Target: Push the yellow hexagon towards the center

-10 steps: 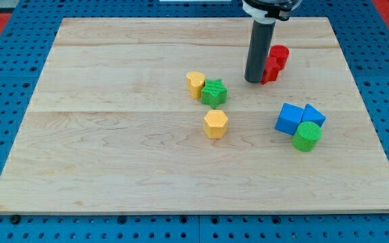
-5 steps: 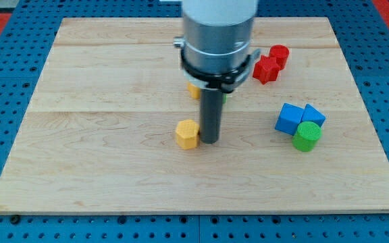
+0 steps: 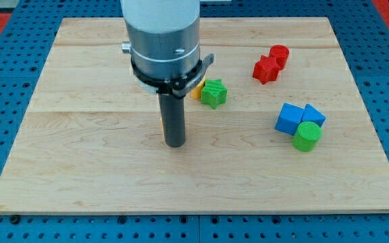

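Note:
My tip (image 3: 175, 143) rests on the wooden board (image 3: 80, 67), left of the board's middle. The yellow hexagon is almost wholly hidden behind the rod; only a thin yellow sliver (image 3: 161, 124) shows at the rod's left edge, just above the tip. I cannot tell whether the rod touches it. The arm's grey body covers the board's upper middle.
A green star (image 3: 213, 93) lies right of the rod, with another yellow block (image 3: 196, 90) half hidden by the arm beside it. Two red blocks (image 3: 267, 69) (image 3: 279, 55) lie at the upper right. Two blue blocks (image 3: 290, 119) (image 3: 313, 115) and a green cylinder (image 3: 307, 136) cluster at the right.
The rod came from beside the red blocks down to the yellow hexagon and swept left. The hexagon slid left with it and is now hidden behind the rod.

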